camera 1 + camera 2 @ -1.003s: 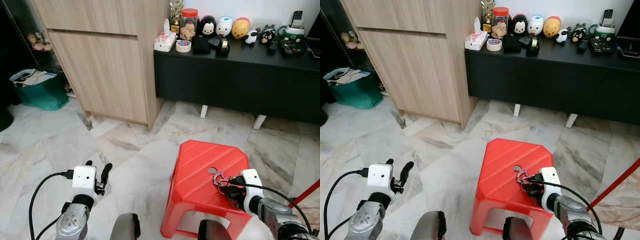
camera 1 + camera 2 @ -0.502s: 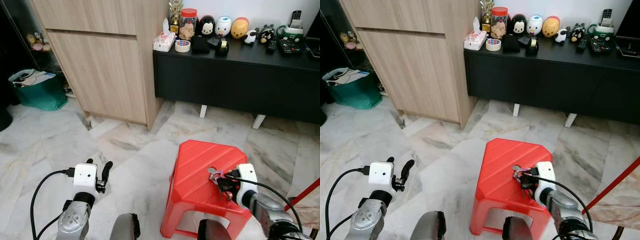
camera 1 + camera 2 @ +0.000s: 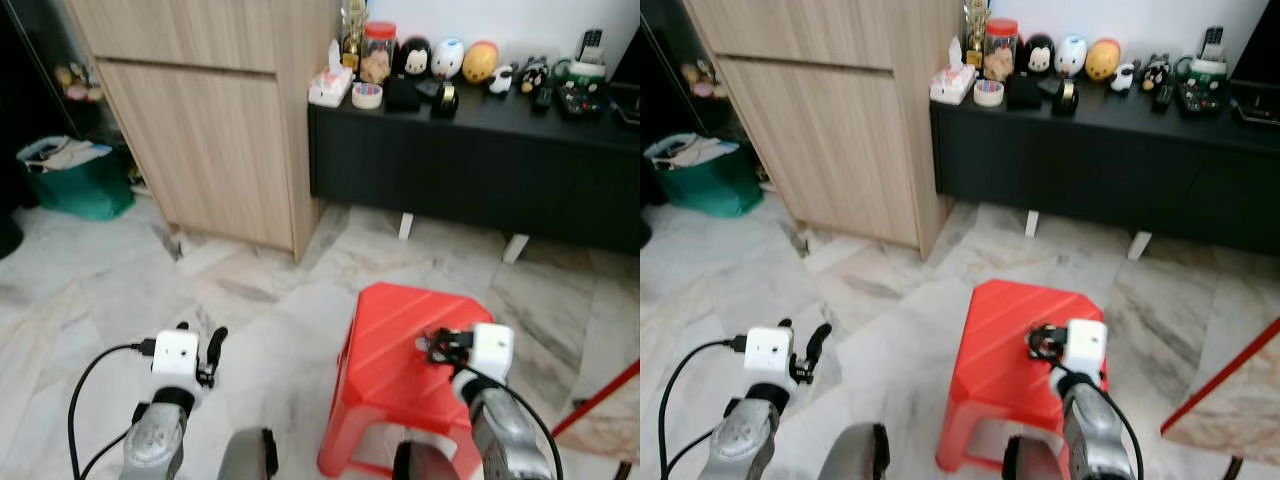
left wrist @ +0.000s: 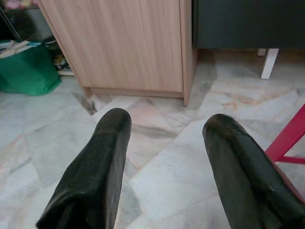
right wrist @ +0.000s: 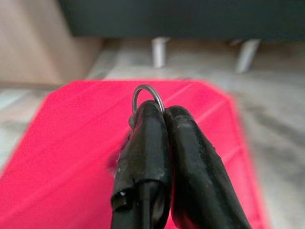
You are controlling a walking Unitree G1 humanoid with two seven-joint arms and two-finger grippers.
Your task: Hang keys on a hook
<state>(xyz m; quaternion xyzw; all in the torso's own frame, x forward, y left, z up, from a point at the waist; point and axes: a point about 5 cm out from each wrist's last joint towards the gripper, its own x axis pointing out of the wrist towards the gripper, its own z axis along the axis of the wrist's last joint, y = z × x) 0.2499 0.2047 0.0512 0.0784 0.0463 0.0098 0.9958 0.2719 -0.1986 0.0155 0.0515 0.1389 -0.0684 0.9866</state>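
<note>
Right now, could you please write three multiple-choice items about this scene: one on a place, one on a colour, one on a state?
1. Where is the right tool?
A. over the red stool
B. over the green bag
C. on the black sideboard

2. What colour is the bag beside the wooden cabinet?
A. yellow
B. green
C. white

3. How is the left tool?
A. shut on keys
B. shut on nothing
C. open

Answers:
1 A: the red stool lies under the right tool.
2 B: the bag on the floor is green.
3 C: its two black fingers stand apart, while the right tool is shut on the key ring.
</note>
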